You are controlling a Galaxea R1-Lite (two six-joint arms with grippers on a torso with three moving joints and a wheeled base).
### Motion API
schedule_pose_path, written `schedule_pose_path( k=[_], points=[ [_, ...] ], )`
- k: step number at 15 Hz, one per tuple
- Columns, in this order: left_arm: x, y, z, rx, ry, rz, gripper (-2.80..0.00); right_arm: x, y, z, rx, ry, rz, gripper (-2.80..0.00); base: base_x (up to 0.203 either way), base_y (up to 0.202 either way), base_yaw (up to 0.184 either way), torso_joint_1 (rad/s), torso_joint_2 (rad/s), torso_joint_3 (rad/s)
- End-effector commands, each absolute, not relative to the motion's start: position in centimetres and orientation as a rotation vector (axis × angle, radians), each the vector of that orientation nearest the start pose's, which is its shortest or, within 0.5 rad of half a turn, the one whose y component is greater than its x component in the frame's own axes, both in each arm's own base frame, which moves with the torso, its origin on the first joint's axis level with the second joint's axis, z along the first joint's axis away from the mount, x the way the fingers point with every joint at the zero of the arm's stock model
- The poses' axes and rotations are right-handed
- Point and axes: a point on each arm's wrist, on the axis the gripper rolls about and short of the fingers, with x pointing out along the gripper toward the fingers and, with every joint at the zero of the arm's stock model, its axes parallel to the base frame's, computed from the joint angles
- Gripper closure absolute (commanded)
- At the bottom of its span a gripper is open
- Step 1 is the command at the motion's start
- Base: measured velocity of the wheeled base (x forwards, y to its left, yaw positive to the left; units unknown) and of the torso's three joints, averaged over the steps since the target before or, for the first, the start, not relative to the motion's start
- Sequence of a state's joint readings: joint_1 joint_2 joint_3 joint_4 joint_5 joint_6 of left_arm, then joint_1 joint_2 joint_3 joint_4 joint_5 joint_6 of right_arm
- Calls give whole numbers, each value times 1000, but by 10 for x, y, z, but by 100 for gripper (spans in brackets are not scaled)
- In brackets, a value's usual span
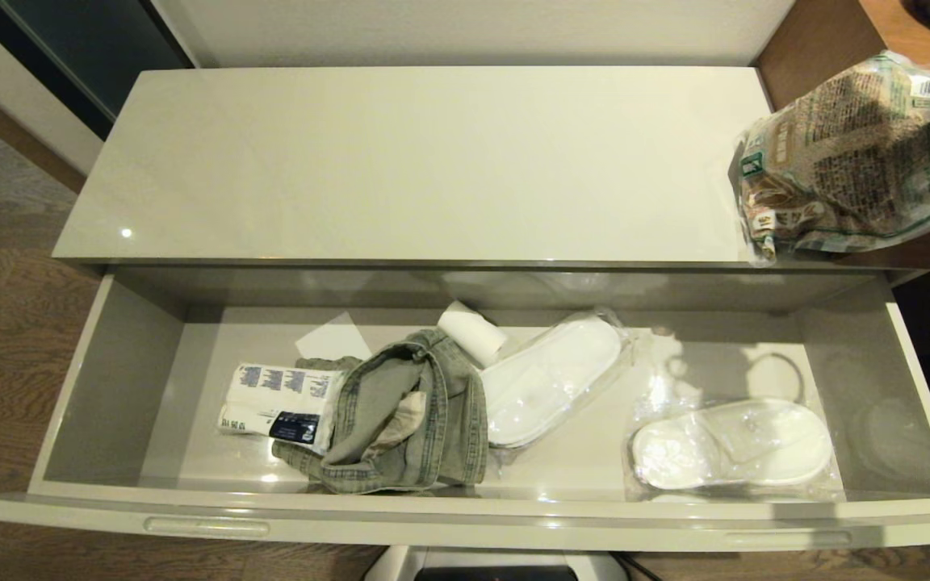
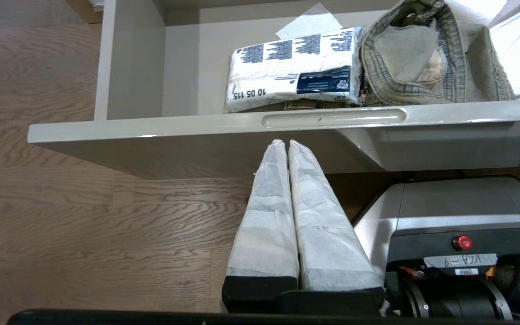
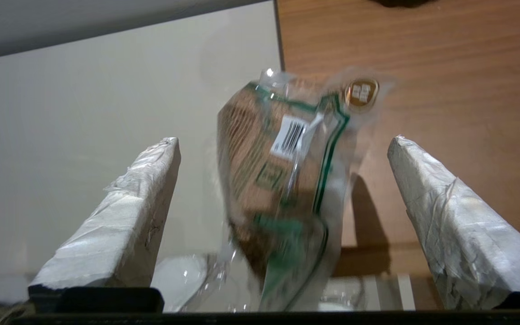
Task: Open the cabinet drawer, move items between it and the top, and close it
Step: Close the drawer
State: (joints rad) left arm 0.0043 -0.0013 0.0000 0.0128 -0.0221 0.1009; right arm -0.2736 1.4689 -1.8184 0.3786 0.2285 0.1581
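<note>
The drawer (image 1: 465,516) stands pulled out below the glossy cream top (image 1: 400,161). The white pack with blue print (image 1: 279,401) lies inside at the left, against the denim; the left wrist view shows this pack (image 2: 291,67) too. The clear crinkly bag (image 1: 860,153) with brown contents shows over the top's right end and the desk edge. In the right wrist view the bag (image 3: 287,180) is blurred between the wide-apart fingers of my right gripper (image 3: 285,140), which is open and not pinching it. My left gripper (image 2: 287,142) is shut and empty, just below the drawer front's handle recess.
Also in the drawer are a faded denim garment (image 1: 400,420), a white roll (image 1: 473,332) and two wrapped white slippers (image 1: 550,379) (image 1: 731,444). A brown wooden desk (image 1: 828,40) adjoins the cabinet on the right. The robot base (image 2: 458,216) sits under the drawer front.
</note>
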Motion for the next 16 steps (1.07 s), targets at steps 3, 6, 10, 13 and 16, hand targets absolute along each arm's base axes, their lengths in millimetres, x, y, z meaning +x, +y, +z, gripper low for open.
schedule_pose_path(
  k=[3,6,10,13,16],
  points=[
    [-23,-1,74,101,11,-19,0,93,-21,440,140,67,-47,-280,0,0,0,0,0,0],
    [-23,-1,74,101,11,-19,0,17,0,427,111,121,-86,0,0,0,0,0,0,0],
    [-23,-1,74,101,11,-19,0,-51,18,396,122,208,-150,0,0,0,0,0,0,0],
    [-23,-1,74,101,11,-19,0,-107,23,372,114,207,-68,0,0,0,0,0,0,0],
    [-23,-1,74,101,11,-19,0,-159,5,332,100,297,99,0,0,0,0,0,0,0]
  ],
)
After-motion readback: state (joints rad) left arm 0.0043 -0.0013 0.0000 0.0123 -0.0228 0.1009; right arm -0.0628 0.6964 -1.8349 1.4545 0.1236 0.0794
